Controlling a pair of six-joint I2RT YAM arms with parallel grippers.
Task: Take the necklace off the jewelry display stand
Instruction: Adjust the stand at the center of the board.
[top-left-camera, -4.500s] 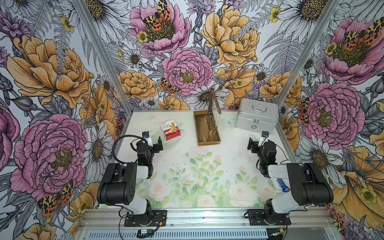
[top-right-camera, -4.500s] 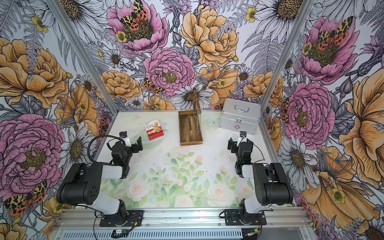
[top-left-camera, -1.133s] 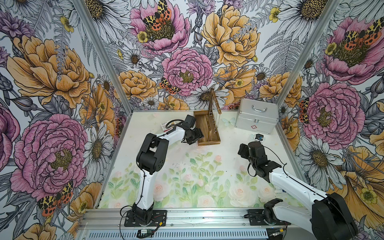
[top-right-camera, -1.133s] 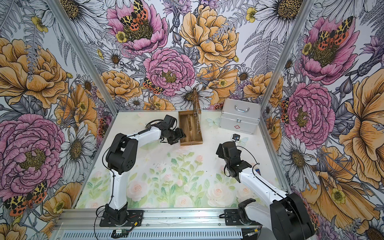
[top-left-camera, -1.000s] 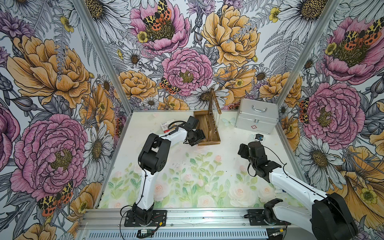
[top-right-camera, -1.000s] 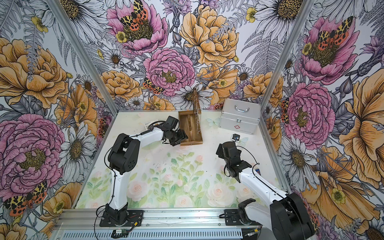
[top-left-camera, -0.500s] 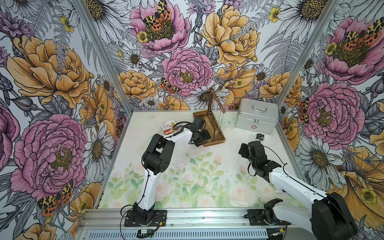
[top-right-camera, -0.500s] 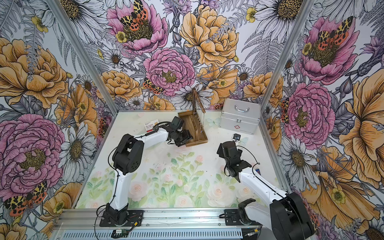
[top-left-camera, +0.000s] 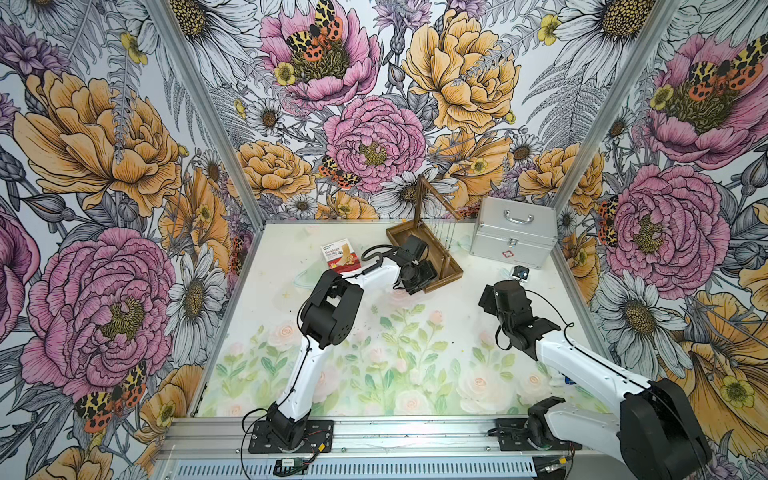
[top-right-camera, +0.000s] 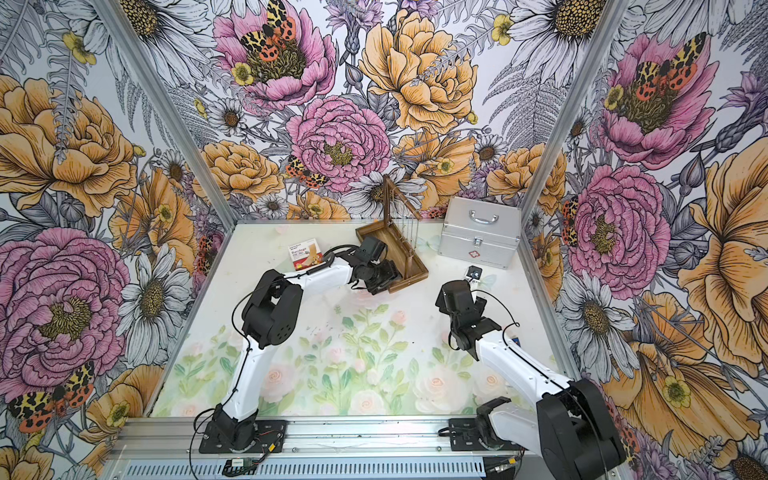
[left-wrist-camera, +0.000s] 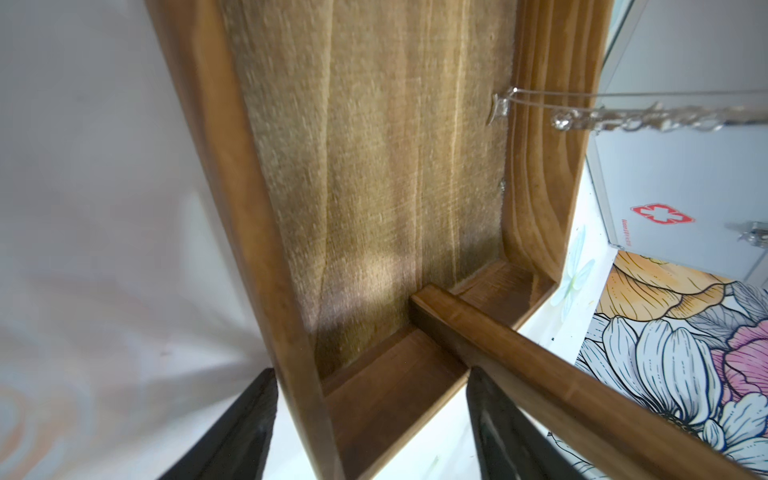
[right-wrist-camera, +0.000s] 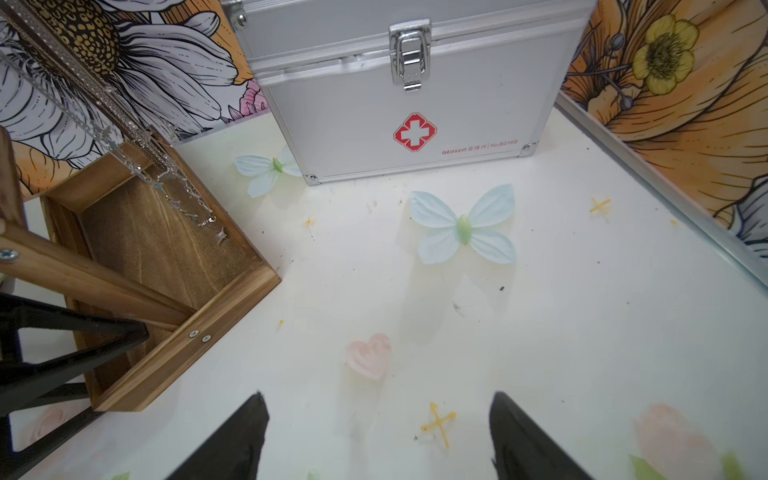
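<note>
The right gripper (right-wrist-camera: 376, 436) is held open above bare table. Farther back, the left gripper (left-wrist-camera: 370, 428) is spread around the near corner of the jewelry display stand (top-left-camera: 446, 266), where the necklace (right-wrist-camera: 183, 195) is hung; a silver case (top-left-camera: 513, 237) is set behind.

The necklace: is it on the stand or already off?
On. The necklace hangs from the top rod of the stand, its pendants dangling over the tray; no gripper holds it.
</note>
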